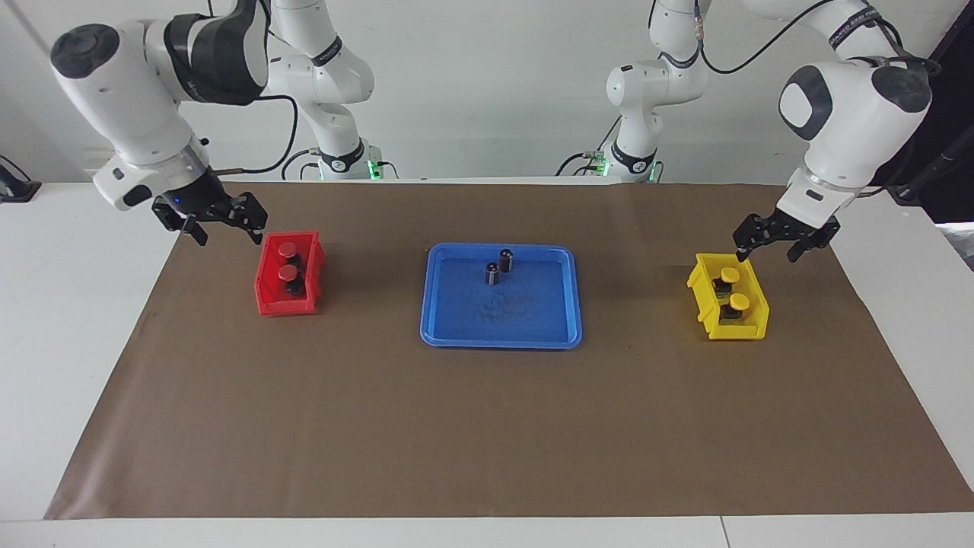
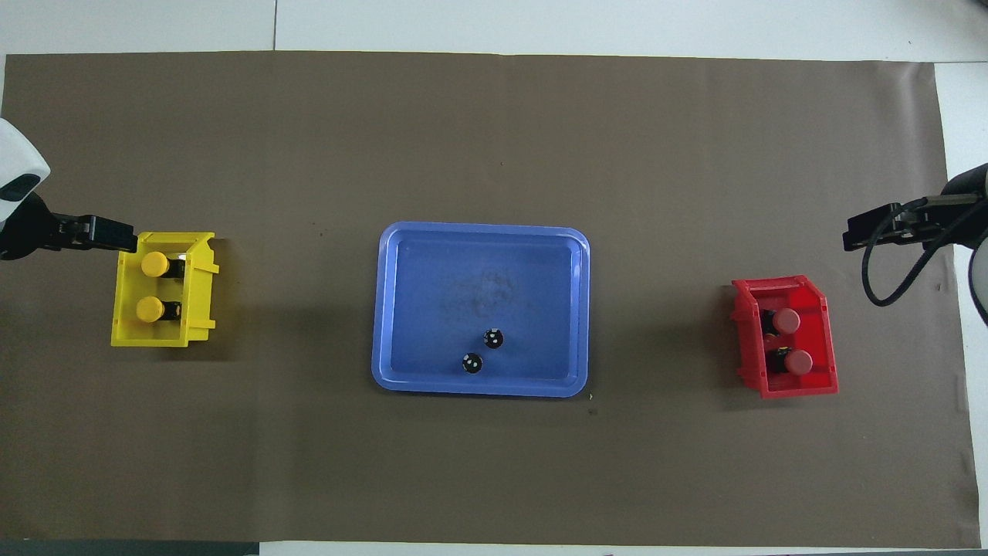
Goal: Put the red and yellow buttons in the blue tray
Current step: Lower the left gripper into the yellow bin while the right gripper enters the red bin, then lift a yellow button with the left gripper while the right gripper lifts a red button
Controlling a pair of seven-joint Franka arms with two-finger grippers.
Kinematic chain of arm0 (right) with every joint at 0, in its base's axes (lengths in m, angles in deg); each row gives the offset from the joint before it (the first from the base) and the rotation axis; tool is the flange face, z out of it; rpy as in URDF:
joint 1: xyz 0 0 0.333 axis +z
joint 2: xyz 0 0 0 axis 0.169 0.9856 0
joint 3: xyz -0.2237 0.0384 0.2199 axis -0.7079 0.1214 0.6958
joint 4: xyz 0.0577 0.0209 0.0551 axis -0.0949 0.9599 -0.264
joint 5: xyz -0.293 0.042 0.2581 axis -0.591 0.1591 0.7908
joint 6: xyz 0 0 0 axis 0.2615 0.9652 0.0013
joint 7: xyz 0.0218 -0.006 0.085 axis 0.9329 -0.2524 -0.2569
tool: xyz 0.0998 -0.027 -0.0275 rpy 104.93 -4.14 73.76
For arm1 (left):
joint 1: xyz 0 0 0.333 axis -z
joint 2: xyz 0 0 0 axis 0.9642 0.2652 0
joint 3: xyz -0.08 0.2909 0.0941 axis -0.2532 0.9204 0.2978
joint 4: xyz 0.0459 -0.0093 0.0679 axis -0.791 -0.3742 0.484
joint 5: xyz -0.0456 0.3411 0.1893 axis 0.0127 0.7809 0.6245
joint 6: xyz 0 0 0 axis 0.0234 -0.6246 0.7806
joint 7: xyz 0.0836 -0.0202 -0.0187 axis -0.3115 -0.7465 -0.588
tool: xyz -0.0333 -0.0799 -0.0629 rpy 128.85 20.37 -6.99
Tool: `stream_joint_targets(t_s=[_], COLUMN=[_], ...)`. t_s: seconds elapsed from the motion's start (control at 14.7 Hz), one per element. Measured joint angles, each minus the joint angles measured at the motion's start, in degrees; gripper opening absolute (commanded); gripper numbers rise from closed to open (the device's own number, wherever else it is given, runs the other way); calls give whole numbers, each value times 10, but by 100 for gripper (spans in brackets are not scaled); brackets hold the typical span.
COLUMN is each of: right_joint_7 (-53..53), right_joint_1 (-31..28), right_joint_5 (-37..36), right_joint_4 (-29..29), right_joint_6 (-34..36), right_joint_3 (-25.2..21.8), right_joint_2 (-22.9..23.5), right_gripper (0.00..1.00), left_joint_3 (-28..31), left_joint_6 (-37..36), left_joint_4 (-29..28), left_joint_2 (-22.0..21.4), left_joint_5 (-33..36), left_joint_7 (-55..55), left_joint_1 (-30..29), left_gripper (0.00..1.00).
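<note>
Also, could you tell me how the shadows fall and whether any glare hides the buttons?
Facing view: soft, even light; the red bin and yellow bin each cast a faint shadow on the brown mat toward the blue tray; no glare on the red buttons or yellow buttons. Overhead view: the same soft shadows, plus one along the tray's edge nearer the robots.

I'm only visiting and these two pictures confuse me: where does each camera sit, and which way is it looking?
Facing view: high across the table, looking at the robots; both arms show, cut off at the top, left end effector by the yellow bin, right end effector by the red bin.
Overhead view: high above the robots' end, looking steeply down; only the end effectors and wrists show at the edges.
Shared: the blue tray, both bins, half a turn apart.
</note>
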Motion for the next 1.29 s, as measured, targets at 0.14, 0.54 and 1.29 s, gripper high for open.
stream_joint_targets(t_s=[0.14,0.54,1.29], right_joint_7=[0,-23,-41], right_joint_1=[8,21,13], right_joint_5=[0,0,0], right_joint_4=[63,207,244], right_joint_6=[-66,-205,-207], right_joint_3=[0,0,-3], right_joint_2=[-1,-2,-13], right_gripper=[77,69,63], left_joint_3=[0,0,0], left_joint_6=[38,88,169], left_joint_4=[-28,-47,-83], left_joint_2=[9,44,83], left_joint_5=[0,0,0], left_joint_7=[0,1,1], left_joint_1=[-1,-14,-17], left_gripper=[82,71,70])
